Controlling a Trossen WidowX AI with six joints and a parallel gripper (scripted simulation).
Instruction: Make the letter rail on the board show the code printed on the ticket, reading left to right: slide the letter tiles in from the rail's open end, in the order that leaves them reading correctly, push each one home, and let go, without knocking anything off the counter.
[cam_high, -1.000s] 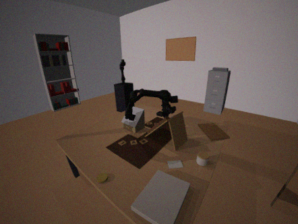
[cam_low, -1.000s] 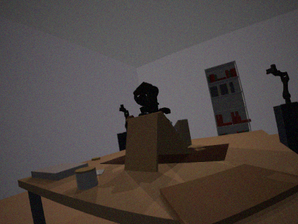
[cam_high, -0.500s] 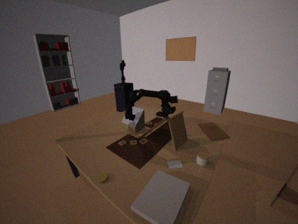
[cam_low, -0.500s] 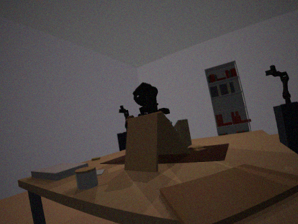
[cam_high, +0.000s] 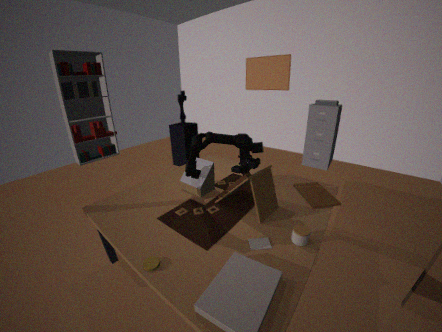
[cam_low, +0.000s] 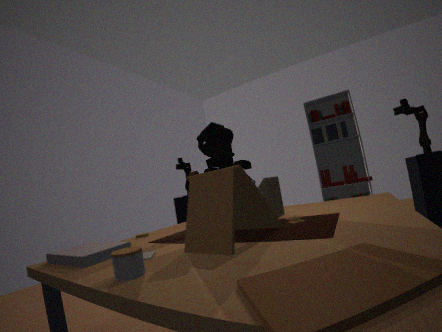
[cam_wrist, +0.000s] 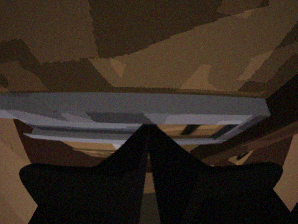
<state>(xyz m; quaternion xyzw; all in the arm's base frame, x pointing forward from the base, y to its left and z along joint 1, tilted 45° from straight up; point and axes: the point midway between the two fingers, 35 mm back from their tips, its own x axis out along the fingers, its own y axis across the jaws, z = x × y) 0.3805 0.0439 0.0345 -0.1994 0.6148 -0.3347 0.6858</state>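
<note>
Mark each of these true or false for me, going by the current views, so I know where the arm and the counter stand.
1. The gripper is wide open. False: its fingers are shut together, with nothing between them.
2. Three letter tiles lie on the dark mat. True.
3. The white cup lies tipped on its side. False: it stands upright near the small grey card.
4. The gripper hangs above the far end of the leaning board. True.
5. The yellow disc sits on top of the big grey slab. False: it lies apart from it, near the counter's edge.
</note>
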